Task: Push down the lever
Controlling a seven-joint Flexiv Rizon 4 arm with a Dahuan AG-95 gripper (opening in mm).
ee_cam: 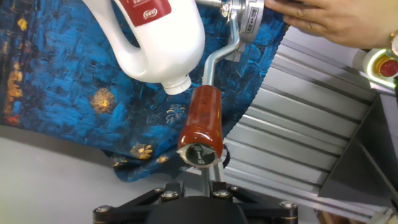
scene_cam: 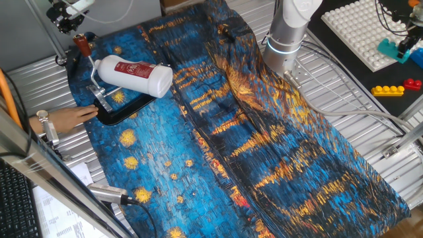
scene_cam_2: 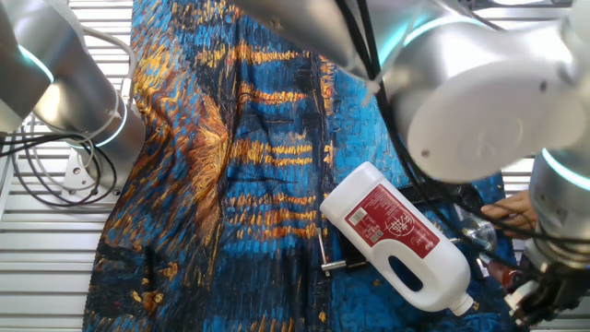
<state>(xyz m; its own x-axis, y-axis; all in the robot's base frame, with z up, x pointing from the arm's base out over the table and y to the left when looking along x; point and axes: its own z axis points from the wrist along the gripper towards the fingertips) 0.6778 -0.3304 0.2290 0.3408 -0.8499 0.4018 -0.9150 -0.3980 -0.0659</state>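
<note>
Lever standing up from the black-based clamp at the corner of the blue-and-gold painted cloth, just beside the white bottle. In the hand view: thin silver bar rising from the clamp's metal pivot, bending, ending in a glossy red-brown tip right in front of the camera, close above the dark gripper housing at the bottom edge. Gripper seen in one fixed view above and just beyond the red-brown tip; fingers set narrow and not closed on the tip.

White bottle with red label lying on its side across the clamp, handle away from the lever, neck pointing past the lever's bar, just beside the red-brown tip in the hand view. A person's hand resting flat against the clamp's base on the side away from the bottle, fingers on the black edge; watch at the wrist. Silver robot arm filling the near foreground of the other fixed view, above the bottle. White pegboard well apart from the bottle, beyond the far edge of the cloth.
</note>
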